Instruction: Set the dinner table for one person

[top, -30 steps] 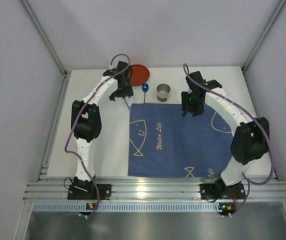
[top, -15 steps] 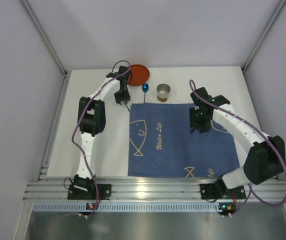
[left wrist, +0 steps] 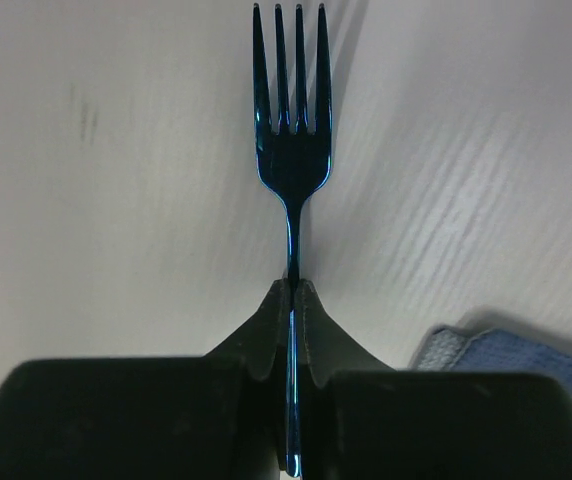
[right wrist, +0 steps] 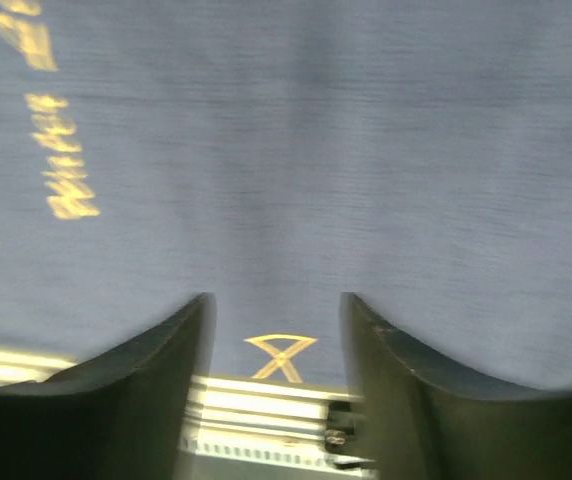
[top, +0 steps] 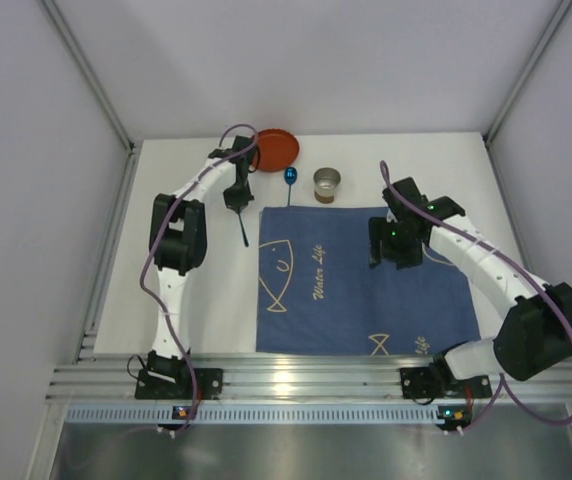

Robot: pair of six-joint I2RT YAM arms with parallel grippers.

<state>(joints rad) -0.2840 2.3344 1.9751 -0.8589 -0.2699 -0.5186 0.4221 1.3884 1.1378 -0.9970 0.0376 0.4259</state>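
left gripper (left wrist: 293, 300): pinched on the fork (left wrist: 291, 150) handle, tines ahead.
dinner table (left wrist: 116, 200): white surface directly beneath; lower the fork flat here.
placemat (left wrist: 526, 360): edge just right; keep parallel.
right gripper (right wrist: 276, 300): spread, empty, over placemat.

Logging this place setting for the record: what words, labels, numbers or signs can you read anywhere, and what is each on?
"Water Life": cursive letters on the blue placemat, top view.
Yellow lettering on the same placemat, right wrist view: too blurred to read.
Fork, plate, cup: no text visible.
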